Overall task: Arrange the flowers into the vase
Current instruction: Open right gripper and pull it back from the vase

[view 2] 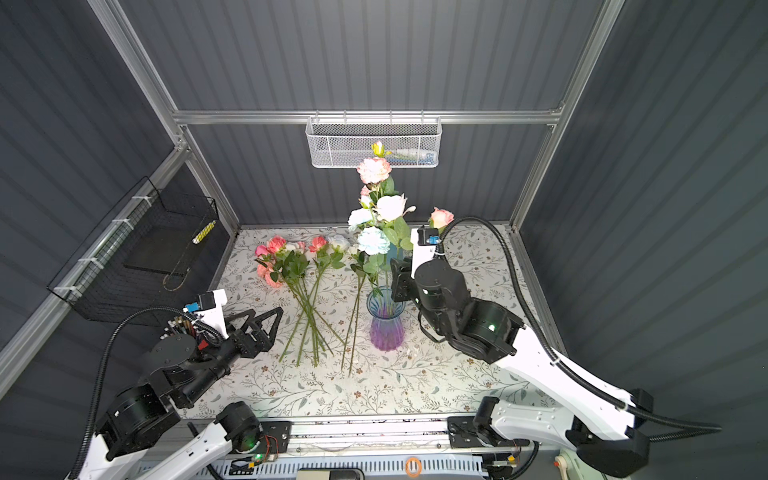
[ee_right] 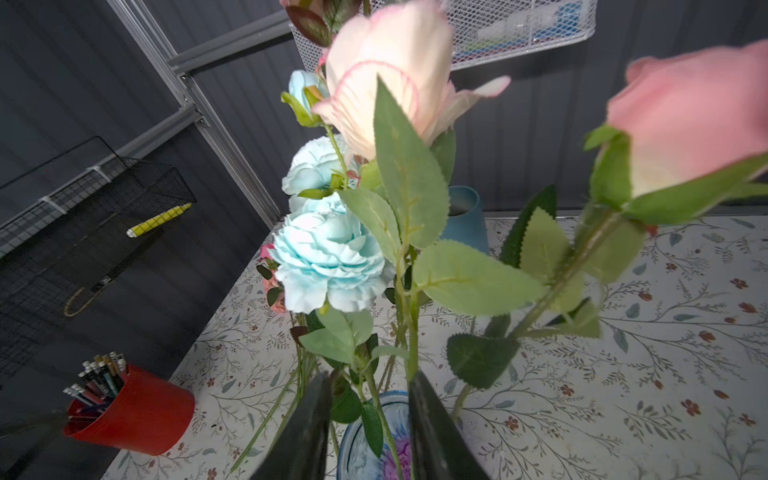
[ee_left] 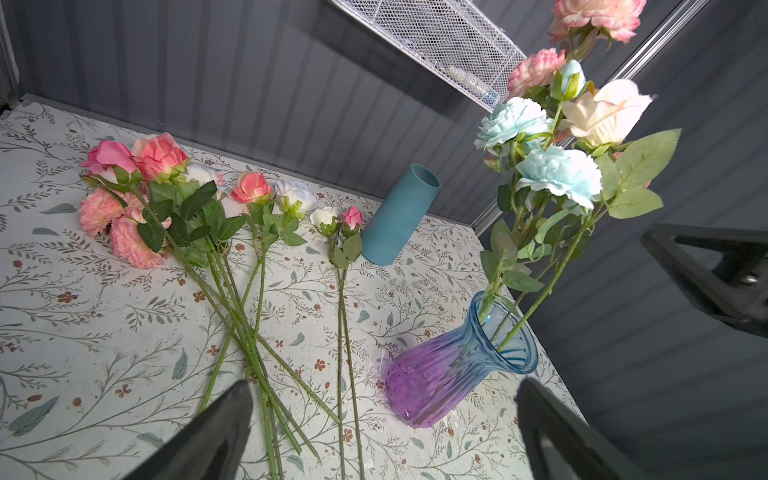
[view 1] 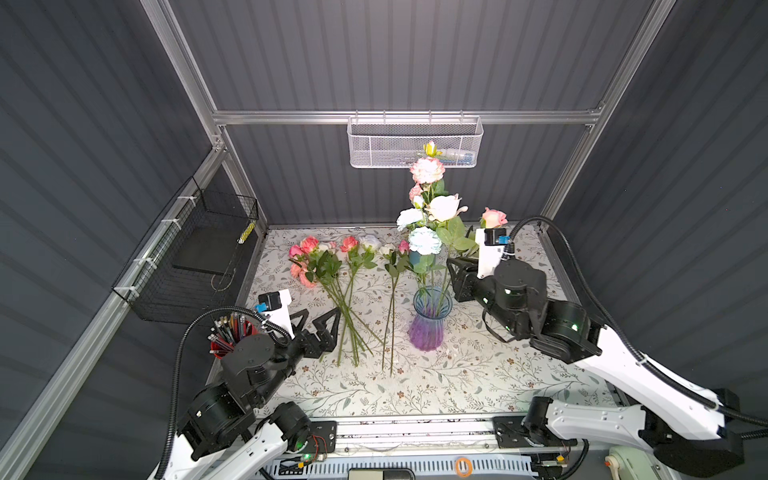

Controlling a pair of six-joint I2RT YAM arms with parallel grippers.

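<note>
A ribbed glass vase [view 1: 428, 328], blue fading to purple, is stocked with ruffled flowers [view 1: 424, 241]. The right tool [ee_right: 371, 376] is seen parted around thin green stems [ee_right: 411, 332]. The left tool [view 1: 323, 311] is spread wide.

A table [view 1: 457, 386] covered in white cloth printed with leafy sprigs carries an upright ribbed glass vase [view 1: 428, 324], blue at the rim and purple at the base. In both top views, loose pink, coral and white long-stemmed flowers [view 1: 328, 266] lie flat to the left of the vase. A matte teal cylinder [ee_left: 399, 216] stands just behind it, and a red pencil cup [ee_right: 137, 411] stands far to its left, at the table's edge.
</note>
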